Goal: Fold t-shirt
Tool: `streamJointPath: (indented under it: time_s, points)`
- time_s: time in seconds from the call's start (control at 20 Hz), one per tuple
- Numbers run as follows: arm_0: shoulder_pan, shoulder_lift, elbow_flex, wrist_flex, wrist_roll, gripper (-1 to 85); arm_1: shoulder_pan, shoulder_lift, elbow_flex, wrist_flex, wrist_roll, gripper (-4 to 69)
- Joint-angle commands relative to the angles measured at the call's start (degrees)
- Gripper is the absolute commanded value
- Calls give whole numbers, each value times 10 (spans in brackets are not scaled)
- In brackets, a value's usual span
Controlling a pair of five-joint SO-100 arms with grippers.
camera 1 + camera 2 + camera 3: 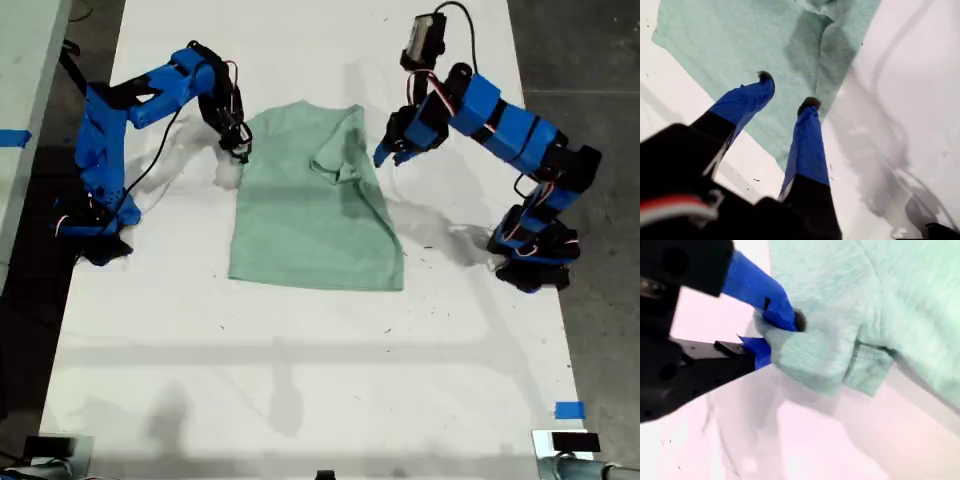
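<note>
The t-shirt (pixel 310 215) lies on the white tabletop (pixel 300 380) midway between its side edges, nearer the far edge. My second gripper (pixel 771 336) is pinched on its sleeve; my first gripper (pixel 786 90) hangs spread, holding nothing, above the opposite edge. That thin pinch could slip, dropping the sleeve crooked. No containers here.

my first gripper (pixel 786 90) hangs with fingers (pixel 807 142) spread; my second gripper (pixel 777 332) has its fingers (pixel 762 295) pinched on cloth.
</note>
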Motion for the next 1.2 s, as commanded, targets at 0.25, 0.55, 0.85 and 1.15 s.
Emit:
streamJointPath:
  time_s: [0.25, 0.55, 0.85, 1.15]
  points:
    - [-39, 163, -15, 36, 26, 27, -6, 75, 47, -40, 12, 145]
    - [74, 229, -24, 14, 19, 0, 0, 147, 133, -66, 24, 140]
    - [155, 181, -65, -88, -9, 0, -4, 186, 174, -69, 39, 136]
    - [173, 18, -166, -225, -76, 0, -49, 232, 227, -66, 83, 134]
